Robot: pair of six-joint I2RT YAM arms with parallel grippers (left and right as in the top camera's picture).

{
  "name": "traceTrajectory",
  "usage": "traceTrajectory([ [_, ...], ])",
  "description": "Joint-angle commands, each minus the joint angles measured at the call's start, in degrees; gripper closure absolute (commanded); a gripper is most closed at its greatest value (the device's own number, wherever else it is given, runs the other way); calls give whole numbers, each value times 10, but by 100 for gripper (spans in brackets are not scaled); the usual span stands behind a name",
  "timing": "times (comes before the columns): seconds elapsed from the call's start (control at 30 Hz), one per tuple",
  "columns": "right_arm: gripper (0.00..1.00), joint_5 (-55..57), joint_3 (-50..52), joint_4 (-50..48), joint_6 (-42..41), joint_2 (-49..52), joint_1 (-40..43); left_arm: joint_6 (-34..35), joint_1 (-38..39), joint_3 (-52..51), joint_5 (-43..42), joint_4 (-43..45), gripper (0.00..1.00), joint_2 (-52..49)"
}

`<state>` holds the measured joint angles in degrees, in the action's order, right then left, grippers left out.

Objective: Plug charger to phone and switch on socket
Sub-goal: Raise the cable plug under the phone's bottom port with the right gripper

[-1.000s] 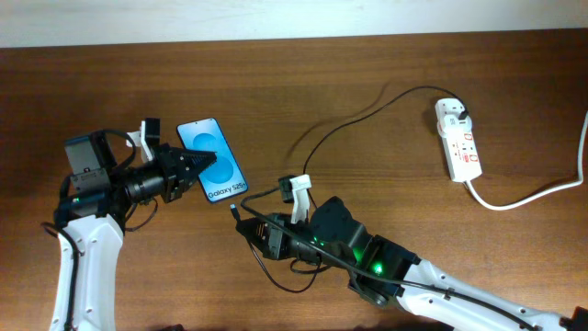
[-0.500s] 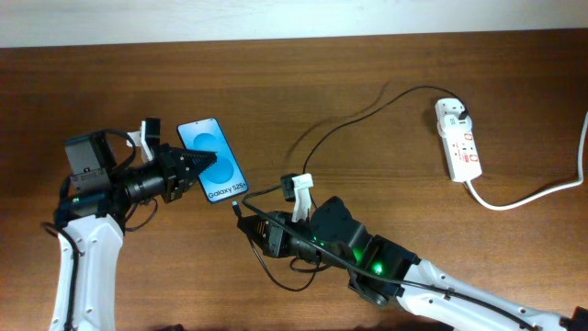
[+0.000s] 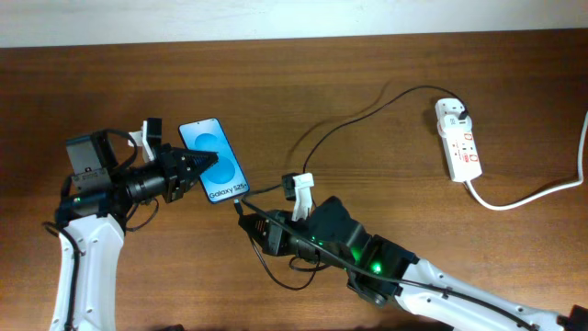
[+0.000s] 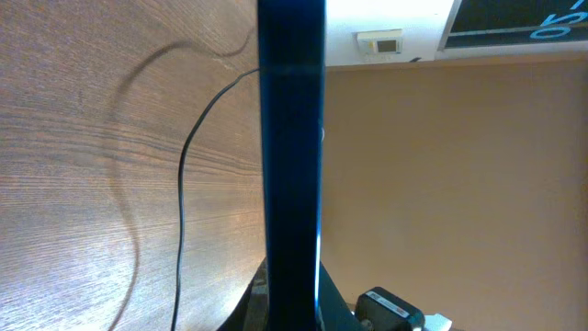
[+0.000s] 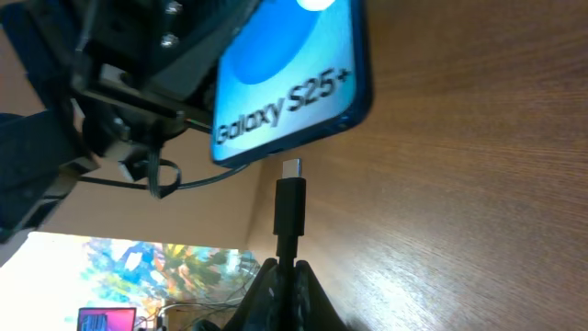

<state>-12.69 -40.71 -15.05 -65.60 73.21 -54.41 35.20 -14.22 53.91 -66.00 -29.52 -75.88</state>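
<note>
The phone (image 3: 215, 163) has a blue screen reading "Galaxy S25+" and is held off the table by my left gripper (image 3: 204, 168), which is shut on its front and back. In the left wrist view the phone (image 4: 292, 165) stands edge-on between the jaws. My right gripper (image 3: 246, 217) is shut on the charger's connector (image 5: 290, 204); its metal tip sits just short of the phone's bottom edge (image 5: 294, 129), a small gap showing. The black cable (image 3: 340, 124) runs to a plug in the white socket strip (image 3: 460, 140) at far right.
The strip's thick white cord (image 3: 528, 197) trails off the right edge. Slack black cable (image 3: 276, 276) loops on the wood under the right arm. A pale wall borders the table's far edge.
My right gripper has moved the connector slightly up and right, closer to the phone's bottom edge. The left gripper and phone have barely moved.
</note>
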Motion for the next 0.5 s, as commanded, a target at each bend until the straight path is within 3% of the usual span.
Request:
traceTrajectory([
  [0.0, 96, -3, -5, -23, 2, 20, -3, 0, 2, 12, -23, 3, 100, 2],
  [0.47, 96, -20, -5, -2, 33, -12, -3, -1, 2, 12, -19, 4, 100, 2],
])
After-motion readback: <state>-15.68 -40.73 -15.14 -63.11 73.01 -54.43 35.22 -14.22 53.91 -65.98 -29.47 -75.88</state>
